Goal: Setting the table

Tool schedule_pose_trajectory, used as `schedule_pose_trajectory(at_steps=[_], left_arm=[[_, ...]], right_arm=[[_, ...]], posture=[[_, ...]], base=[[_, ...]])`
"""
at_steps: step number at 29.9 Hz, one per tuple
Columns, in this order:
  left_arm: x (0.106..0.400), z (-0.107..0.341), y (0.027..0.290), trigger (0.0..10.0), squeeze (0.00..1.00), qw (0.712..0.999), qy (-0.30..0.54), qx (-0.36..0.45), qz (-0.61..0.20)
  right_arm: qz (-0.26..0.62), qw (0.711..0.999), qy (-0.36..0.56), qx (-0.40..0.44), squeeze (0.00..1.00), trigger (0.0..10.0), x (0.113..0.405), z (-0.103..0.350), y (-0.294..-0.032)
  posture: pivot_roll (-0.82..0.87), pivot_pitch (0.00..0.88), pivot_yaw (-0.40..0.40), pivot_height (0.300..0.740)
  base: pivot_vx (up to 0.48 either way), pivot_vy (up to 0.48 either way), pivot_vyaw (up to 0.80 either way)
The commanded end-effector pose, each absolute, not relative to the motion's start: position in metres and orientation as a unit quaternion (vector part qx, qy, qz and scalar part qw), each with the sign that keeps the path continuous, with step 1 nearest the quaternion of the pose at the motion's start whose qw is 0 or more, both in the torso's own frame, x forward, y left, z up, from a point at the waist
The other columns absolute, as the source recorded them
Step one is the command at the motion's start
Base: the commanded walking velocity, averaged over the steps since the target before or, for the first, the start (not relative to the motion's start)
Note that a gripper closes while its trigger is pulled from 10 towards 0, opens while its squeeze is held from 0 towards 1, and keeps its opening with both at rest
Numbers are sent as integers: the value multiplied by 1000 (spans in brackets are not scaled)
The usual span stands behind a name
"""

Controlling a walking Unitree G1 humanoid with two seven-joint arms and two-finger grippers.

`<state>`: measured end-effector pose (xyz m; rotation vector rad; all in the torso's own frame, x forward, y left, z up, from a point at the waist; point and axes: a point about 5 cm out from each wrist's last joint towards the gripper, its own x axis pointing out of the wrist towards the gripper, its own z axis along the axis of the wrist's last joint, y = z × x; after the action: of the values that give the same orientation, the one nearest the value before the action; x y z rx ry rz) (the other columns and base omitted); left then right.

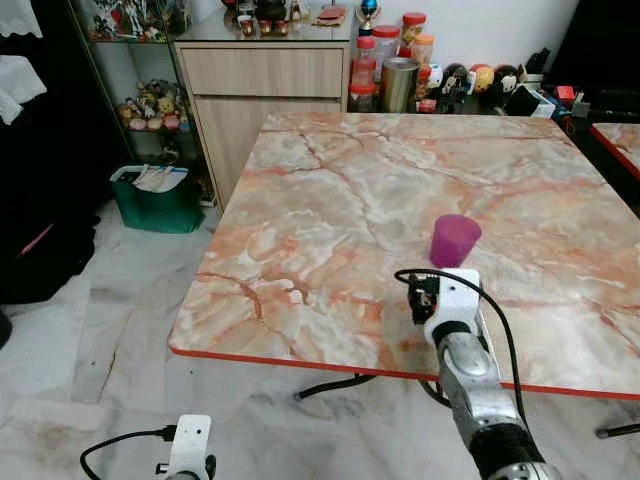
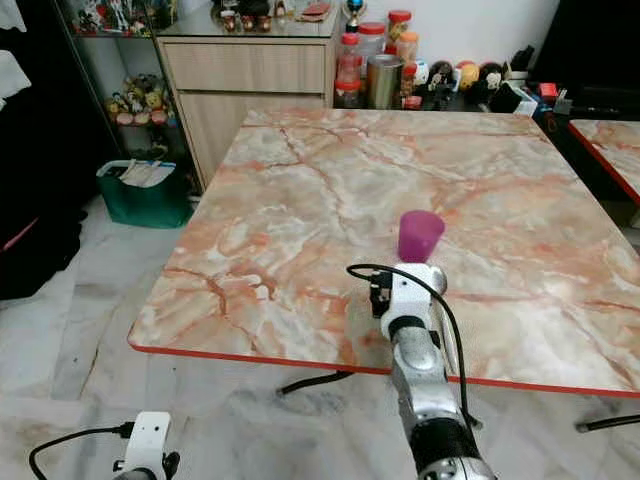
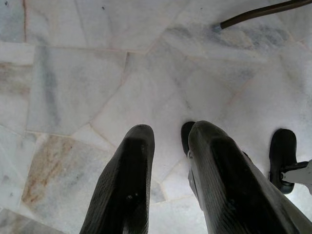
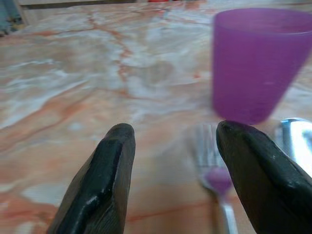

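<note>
Right gripper (image 4: 173, 146): fingers spread, empty, low over the marble-patterned table (image 1: 330, 200) near its front edge | purple plastic cup (image 1: 455, 240) upright just ahead, silver fork (image 4: 217, 180) beside | advance carelessly and you'll topple the cup or shove the fork | left gripper (image 3: 170, 165) idle, parted.

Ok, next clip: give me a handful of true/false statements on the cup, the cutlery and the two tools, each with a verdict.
1. The purple cup stands upright on the marble table. True.
2. The right tool is shut on the cup. False: its fingers are open and empty, short of the cup.
3. A fork lies on the table in front of the cup. True.
4. The left tool rests on the table. False: it hangs over the floor.
5. The cup lies tipped on its side. False: it is upright.
</note>
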<state>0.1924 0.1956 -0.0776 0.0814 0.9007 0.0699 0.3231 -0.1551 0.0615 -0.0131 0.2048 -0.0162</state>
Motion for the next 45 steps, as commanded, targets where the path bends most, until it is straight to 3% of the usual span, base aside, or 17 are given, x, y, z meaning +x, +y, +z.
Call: schedule_pose_trajectory(at_steps=[1,9,27,45], left_arm=[[191,-78,196,10000,0,896,442,43,29],[192,-78,197,10000,0,895,442,39,33],[192,-78,198,10000,0,895,442,35,37],[191,-78,199,10000,0,894,444,34,38]], right_arm=[[-5,994,105,-2,0,10000,326,64,-153],[-6,993,117,13,0,10000,326,63,-145],[-55,990,128,6,0,10000,322,62,-163],[-49,984,172,-14,0,10000,317,52,-163]], posture=[[-21,0,-10,719],[-17,0,-9,719],[-21,0,-6,719],[-21,0,-8,719]], base=[[0,0,0],[0,0,0],[0,0,0],[0,0,0]])
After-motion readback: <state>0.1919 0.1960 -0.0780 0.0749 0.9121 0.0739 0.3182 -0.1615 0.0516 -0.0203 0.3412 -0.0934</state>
